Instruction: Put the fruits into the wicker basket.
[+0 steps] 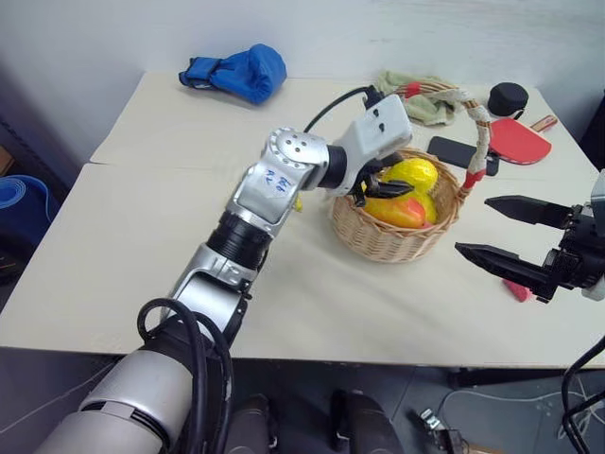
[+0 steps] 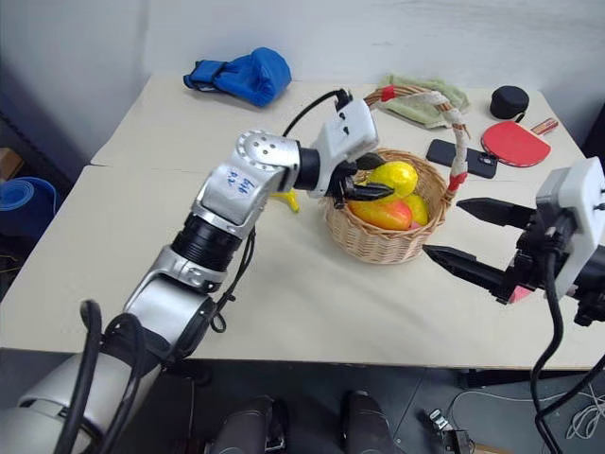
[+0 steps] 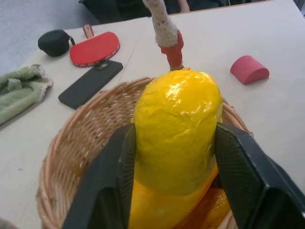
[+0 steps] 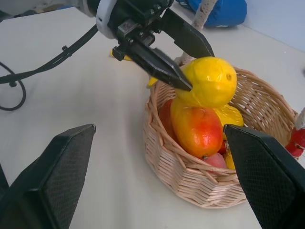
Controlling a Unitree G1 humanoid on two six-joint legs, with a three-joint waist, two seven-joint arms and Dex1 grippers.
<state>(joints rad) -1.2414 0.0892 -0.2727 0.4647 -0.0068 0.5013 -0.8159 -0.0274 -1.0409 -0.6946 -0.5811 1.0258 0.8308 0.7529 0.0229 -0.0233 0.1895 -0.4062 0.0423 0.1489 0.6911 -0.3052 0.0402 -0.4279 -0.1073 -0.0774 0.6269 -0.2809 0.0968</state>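
My left gripper (image 3: pixel 176 137) is half open around a yellow lemon (image 4: pixel 212 81) at the top of the wicker basket (image 1: pixel 386 242), inside the rim. In the basket lie a yellow-orange mango (image 4: pixel 198 131) with a red blush and another yellow fruit (image 4: pixel 231 114). The basket's tall handle (image 1: pixel 478 123) arches over its right side. A bit of the yellow banana (image 2: pixel 286 200) shows on the table behind my left forearm. My right gripper (image 1: pixel 473 225) hovers open to the right of the basket, holding nothing.
A small pink block (image 1: pixel 517 289) lies on the table by my right gripper. At the back are a blue boxing glove (image 1: pixel 236 71), a green cloth (image 1: pixel 416 95), a black phone (image 1: pixel 454 151), a red paddle (image 1: pixel 518 140) and a black round object (image 1: pixel 508 96).
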